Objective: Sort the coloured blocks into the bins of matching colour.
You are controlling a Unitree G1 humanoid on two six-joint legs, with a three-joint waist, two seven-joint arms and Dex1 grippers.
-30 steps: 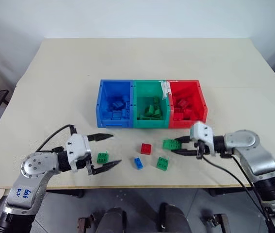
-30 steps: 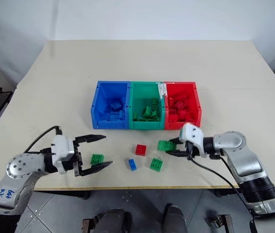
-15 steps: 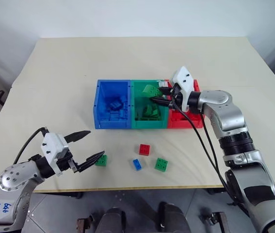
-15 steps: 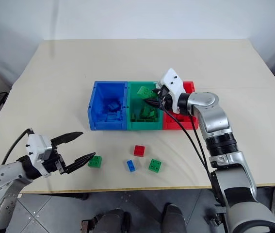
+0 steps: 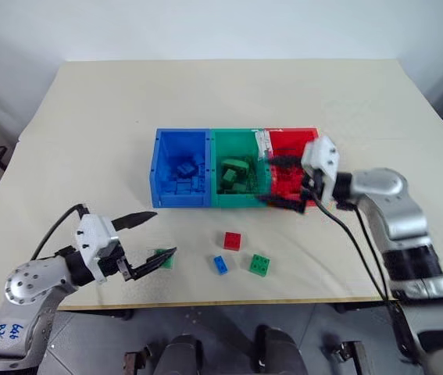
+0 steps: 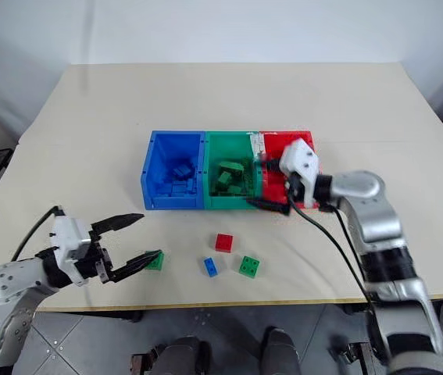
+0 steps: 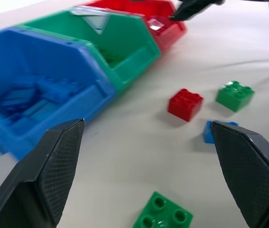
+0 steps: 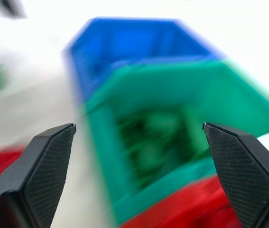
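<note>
The small green studded plastic brick (image 5: 163,258) lies at 3 o'clock, just beside the spread, empty left end effector (image 5: 152,238), nearer than the right end effector (image 5: 277,181), also spread and empty.

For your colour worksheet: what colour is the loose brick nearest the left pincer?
Green, clearest in the left wrist view.
</note>
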